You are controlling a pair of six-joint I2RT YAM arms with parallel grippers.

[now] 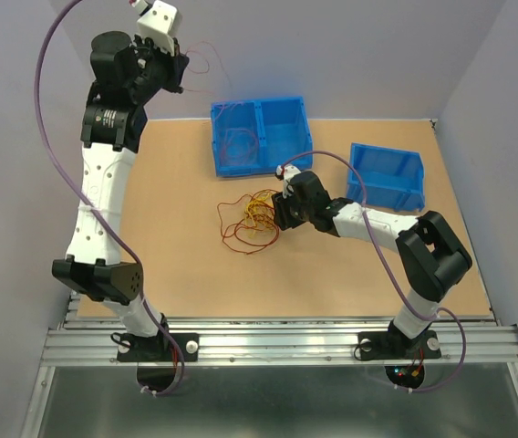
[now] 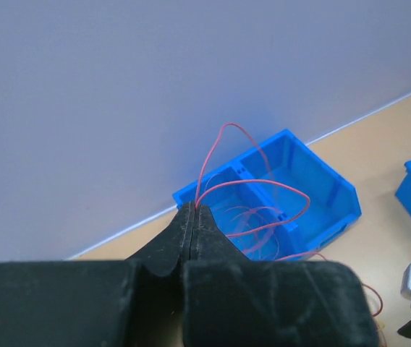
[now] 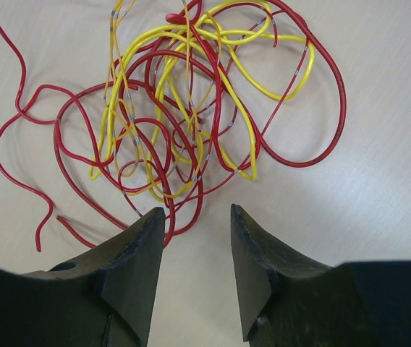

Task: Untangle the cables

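The tangled cables (image 3: 184,108) lie on the table (image 3: 379,181) just left of, and directly ahead of, the nearer right gripper (image 3: 197,217), its jaws spread, while the left gripper (image 2: 194,211), high at far left, pinches one red wire (image 2: 252,186).

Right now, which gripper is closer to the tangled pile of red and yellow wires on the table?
Right. The right gripper hovers open at the edge of the pile; the left gripper is far off by the back wall, shut on one red wire.
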